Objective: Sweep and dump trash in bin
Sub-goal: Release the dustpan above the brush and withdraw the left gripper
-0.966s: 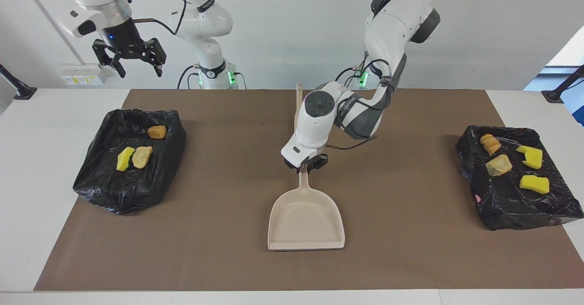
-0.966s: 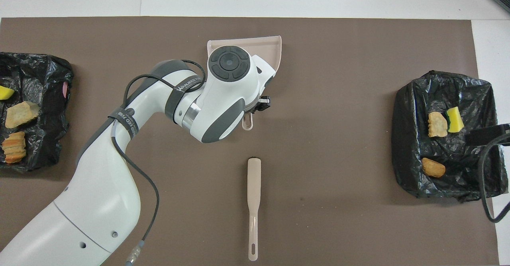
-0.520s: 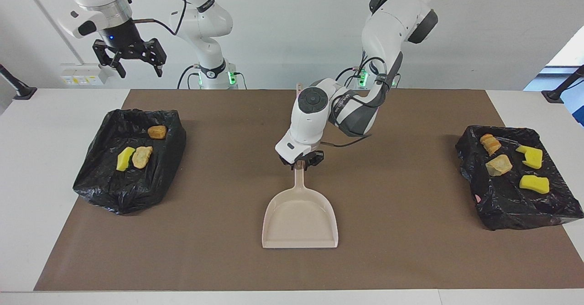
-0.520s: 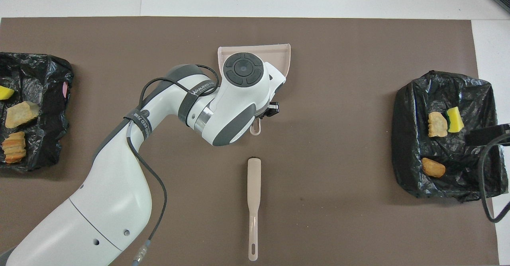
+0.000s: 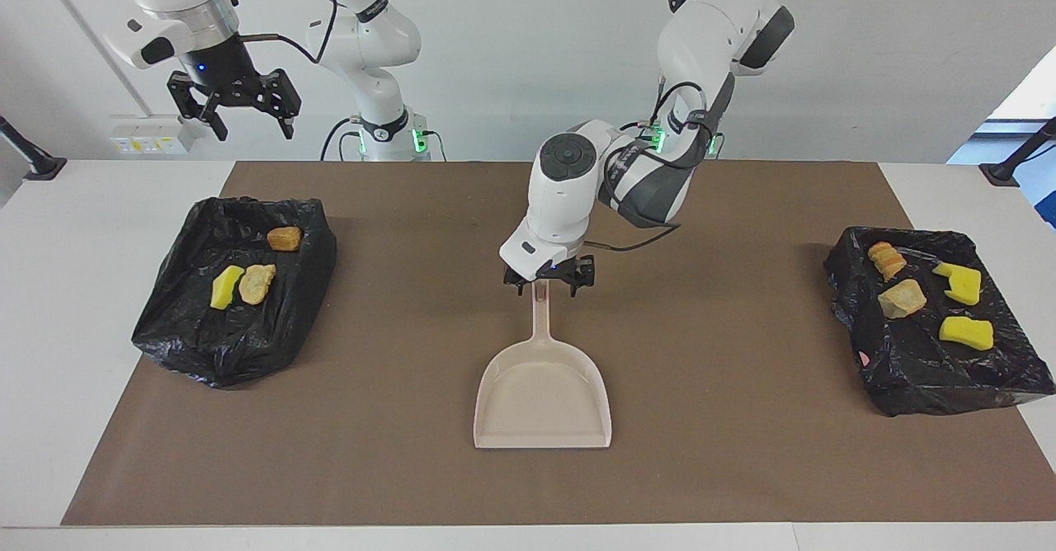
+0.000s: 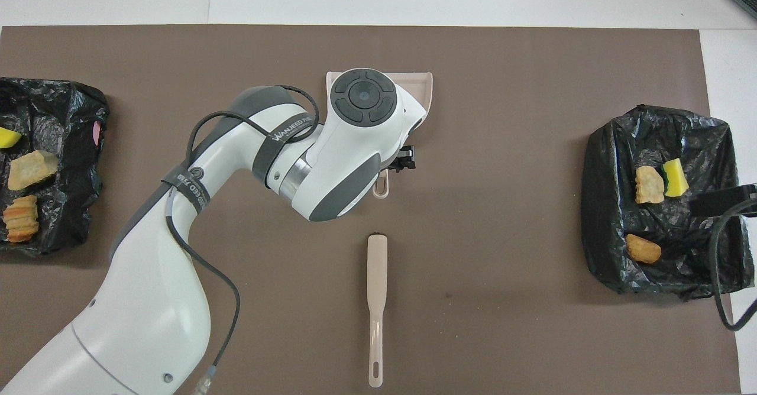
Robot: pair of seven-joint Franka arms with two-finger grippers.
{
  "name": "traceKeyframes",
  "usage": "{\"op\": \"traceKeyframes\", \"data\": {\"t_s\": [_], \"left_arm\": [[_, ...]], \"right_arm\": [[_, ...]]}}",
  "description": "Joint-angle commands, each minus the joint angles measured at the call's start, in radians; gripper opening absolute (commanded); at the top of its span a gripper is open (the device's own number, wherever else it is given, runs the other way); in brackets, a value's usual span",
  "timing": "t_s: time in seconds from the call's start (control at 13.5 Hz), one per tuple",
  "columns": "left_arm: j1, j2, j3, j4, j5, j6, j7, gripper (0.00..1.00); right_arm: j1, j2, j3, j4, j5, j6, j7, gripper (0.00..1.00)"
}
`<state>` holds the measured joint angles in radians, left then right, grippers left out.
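- Your left gripper (image 5: pixel 549 277) sits over the upper end of the dustpan (image 5: pixel 543 398) handle, mid-mat; the fingers stand spread to either side of the handle and no longer look clamped on it.
- The dustpan lies flat on the brown mat (image 5: pixel 412 452), mouth away from the robots.
- Nearer to the robots than the dustpan, a beige scraper (image 6: pixel 376 300) lies on the mat, apart from it.
- Your right gripper (image 5: pixel 239 105) waits high over the right arm's end of the table, fingers wide, nothing held.
- Trash: all seven bits sit in the bag-lined bins. The bin at the right arm's end (image 5: pixel 239 287) holds one yellow sponge chunk (image 5: pixel 226 286) and two bread pieces (image 5: pixel 256 283).
- The bin at the left arm's end (image 5: pixel 932 369) holds two yellow chunks (image 5: pixel 965 332) and two bread pieces (image 5: pixel 901 298).
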<state>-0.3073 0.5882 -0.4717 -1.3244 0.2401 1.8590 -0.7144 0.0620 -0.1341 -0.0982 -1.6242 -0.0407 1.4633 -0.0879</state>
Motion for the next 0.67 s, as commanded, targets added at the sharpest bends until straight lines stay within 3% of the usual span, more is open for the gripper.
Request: {"op": "traceKeyframes", "data": {"t_s": [0.0, 0.3, 0.59], "left_arm": [[0.016, -0.118, 0.051, -0.084, 0.002, -0.056, 0.009, 1.0], [0.017, -0.243, 0.172, -0.177, -0.08, -0.055, 0.192, 1.0], [0.017, -0.479, 0.346, -0.358, -0.194, -0.06, 0.421, 1.0]], "right_arm": [[-0.007, -0.024, 0.005, -0.028, -0.007, 0.003, 0.007, 1.0], [-0.008, -0.024, 0.005, -0.028, -0.007, 0.002, 0.007, 1.0], [-0.008, -0.024, 0.005, -0.028, -0.007, 0.005, 0.007, 1.0]]}}
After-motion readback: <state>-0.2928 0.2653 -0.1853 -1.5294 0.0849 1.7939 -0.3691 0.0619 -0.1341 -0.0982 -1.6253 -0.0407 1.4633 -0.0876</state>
